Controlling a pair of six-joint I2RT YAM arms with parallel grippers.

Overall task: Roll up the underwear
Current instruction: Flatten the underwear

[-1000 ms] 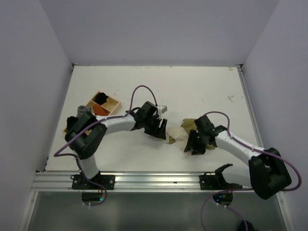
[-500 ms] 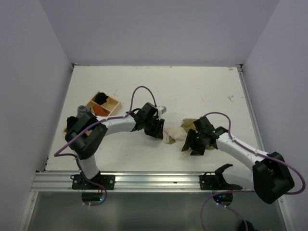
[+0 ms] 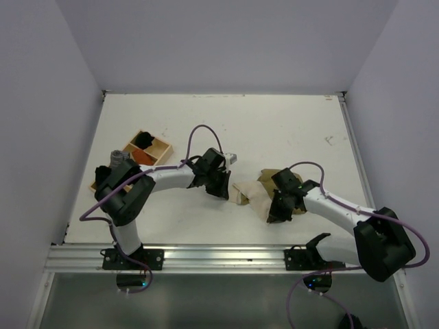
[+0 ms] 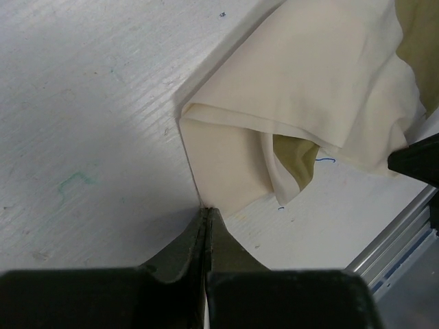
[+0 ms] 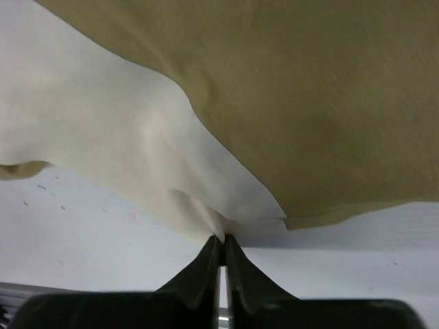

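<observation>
Jaws, left and right, pinching underwear (image 4: 302, 89) edges.

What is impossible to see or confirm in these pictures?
- Top view: what lies in the tray is too small to tell. Part of the underwear is hidden under the right end effector.
- Left wrist: whether the shut left end effector really pinches the cloth corner, because its fingertips cover the spot.
- Right wrist: the underwear's outline, cut off by the top and side edges.

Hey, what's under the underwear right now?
The underwear lies on the white table. An olive layer peeks from under its cream fold; anything else beneath is covered.
</observation>
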